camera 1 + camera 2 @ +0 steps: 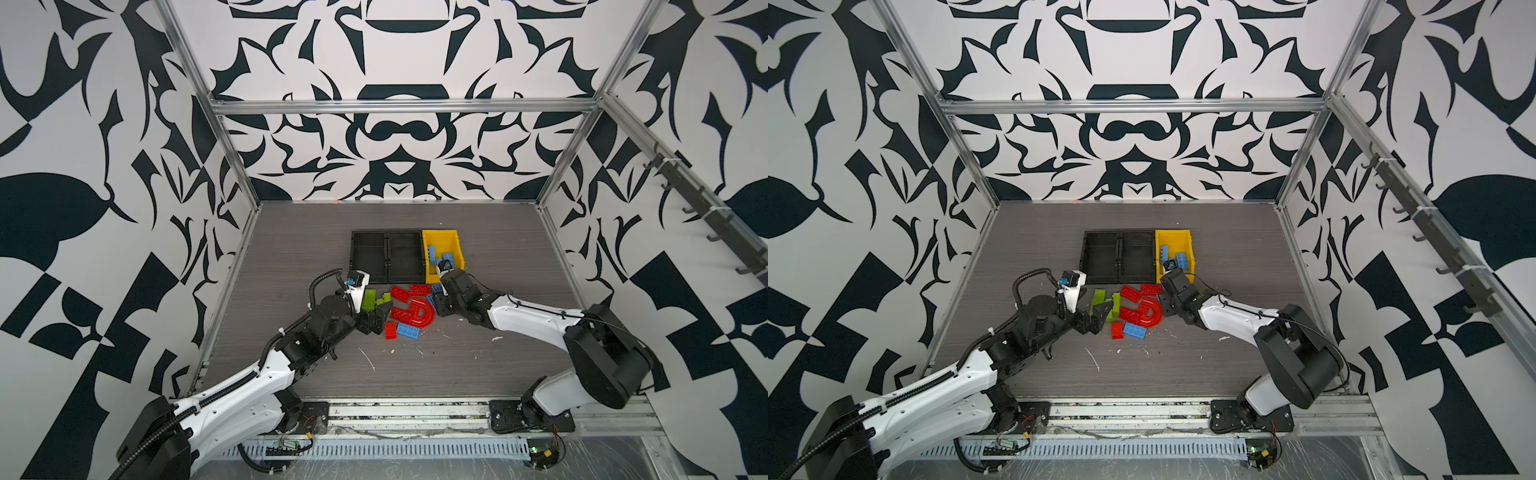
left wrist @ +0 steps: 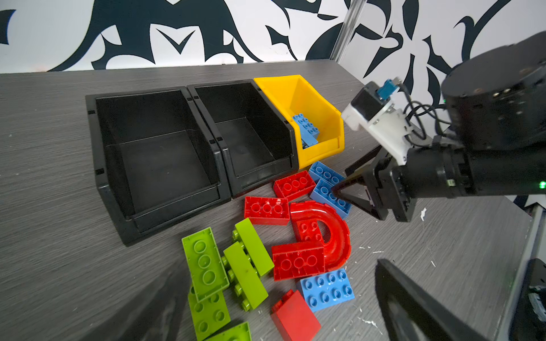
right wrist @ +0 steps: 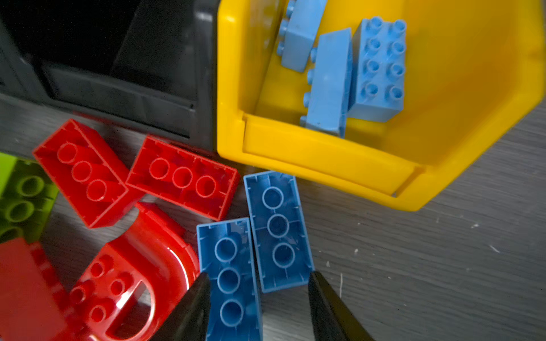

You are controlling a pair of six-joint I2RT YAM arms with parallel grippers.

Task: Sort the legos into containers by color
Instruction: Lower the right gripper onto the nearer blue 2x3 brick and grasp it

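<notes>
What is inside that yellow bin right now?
Three light blue bricks lie in the yellow bin: one studs up, two on their sides. No other colour shows. The bin floor beneath them is covered, so anything under them cannot be seen.

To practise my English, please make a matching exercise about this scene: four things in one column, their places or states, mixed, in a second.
Things:
1 yellow bin
2 black bins
3 red arch
4 green bricks

Places or states:
a empty
b on the table, left of the red bricks in both top views
c holds blue bricks
d on the table, among red bricks

Pairs: 1-c, 2-a, 3-d, 4-b
</notes>
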